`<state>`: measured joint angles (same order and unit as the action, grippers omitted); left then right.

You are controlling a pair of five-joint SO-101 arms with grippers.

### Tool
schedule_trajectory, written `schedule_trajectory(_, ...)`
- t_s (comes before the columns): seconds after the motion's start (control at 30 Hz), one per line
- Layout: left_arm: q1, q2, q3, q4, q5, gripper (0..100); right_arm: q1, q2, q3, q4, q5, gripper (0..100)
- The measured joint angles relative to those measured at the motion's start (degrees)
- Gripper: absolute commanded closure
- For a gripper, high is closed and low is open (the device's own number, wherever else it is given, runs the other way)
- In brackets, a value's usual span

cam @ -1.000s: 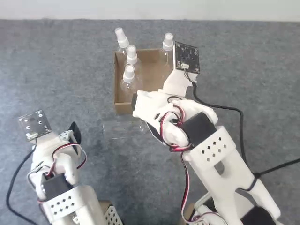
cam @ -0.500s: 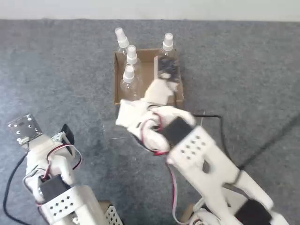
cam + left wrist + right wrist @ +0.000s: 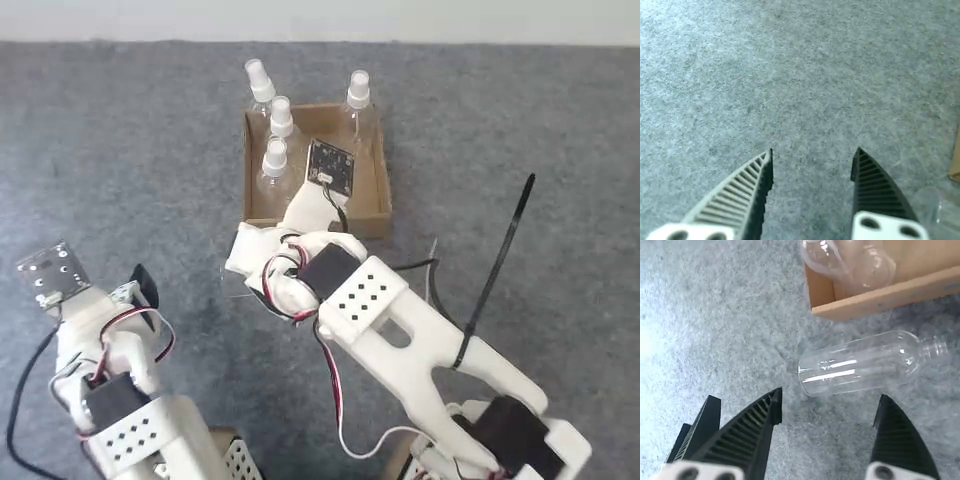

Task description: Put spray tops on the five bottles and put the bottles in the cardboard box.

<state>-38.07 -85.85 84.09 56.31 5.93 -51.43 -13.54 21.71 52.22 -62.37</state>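
A clear bottle [image 3: 865,365] without a top lies on its side on the grey carpet, just in front of the cardboard box [image 3: 880,297]. My right gripper [image 3: 830,400] hovers open over it, one finger on either side of the bottle's base end. In the high view, the right arm [image 3: 340,285] covers the box's front edge [image 3: 370,215]. Several capped bottles [image 3: 273,160] stand along the box's back and left side. My left gripper [image 3: 813,155] is open above bare carpet, at the lower left in the high view [image 3: 142,285].
Grey carpet surrounds the box on all sides. A black cable tie [image 3: 505,250] sticks up from the right arm's cable. The left wrist view catches the lying bottle's edge [image 3: 935,200] and a sliver of the box [image 3: 956,165].
The right arm has swung left from above the box and come down over the lying bottle. The left arm has drawn back slightly to the left.
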Motion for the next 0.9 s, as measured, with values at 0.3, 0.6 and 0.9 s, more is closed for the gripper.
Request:
schedule_trajectory(0.3,0.00,0.00,0.00,0.00,0.00,76,0.00,0.44,1.23,-0.88,-1.85,74.6)
schedule_trajectory(0.6,0.00,0.00,0.00,0.00,0.00,76,0.44,8.97,1.49,-1.76,-1.85,74.6)
schedule_trajectory(0.9,0.00,0.00,0.00,0.00,0.00,76,3.78,17.23,-3.52,-1.76,-4.04,74.6)
